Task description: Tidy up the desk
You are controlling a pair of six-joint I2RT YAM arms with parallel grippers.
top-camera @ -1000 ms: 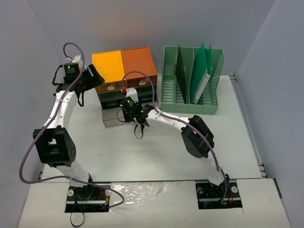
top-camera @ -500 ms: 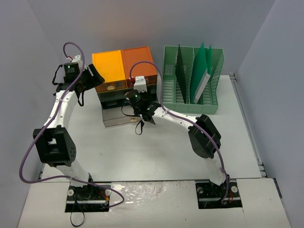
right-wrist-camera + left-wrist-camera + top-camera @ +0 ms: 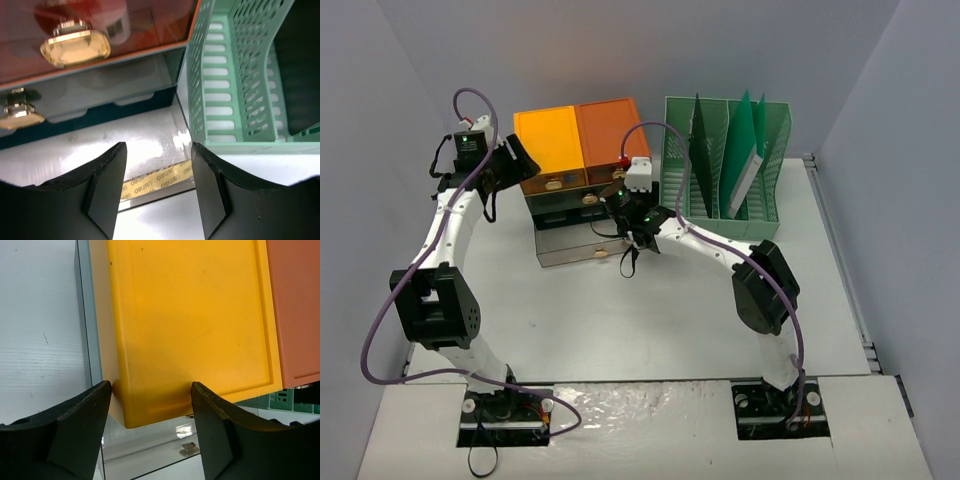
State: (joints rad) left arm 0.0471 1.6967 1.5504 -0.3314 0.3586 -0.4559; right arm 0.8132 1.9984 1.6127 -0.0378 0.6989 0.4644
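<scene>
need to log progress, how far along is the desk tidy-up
Looks done: folders stand in the green rack. In hand: the bottom drawer of the drawer unit is pulled out; the right gripper, open and empty, faces the drawer fronts, and the left gripper, open, sits at the yellow top's corner. Likely left: pushing that drawer shut.

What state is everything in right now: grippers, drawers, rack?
left gripper: open, empty, at the yellow top's corner
right gripper: open, empty, before the orange drawer
bottom drawer: pulled out
file rack: upright on the desk, folders standing inside
</scene>
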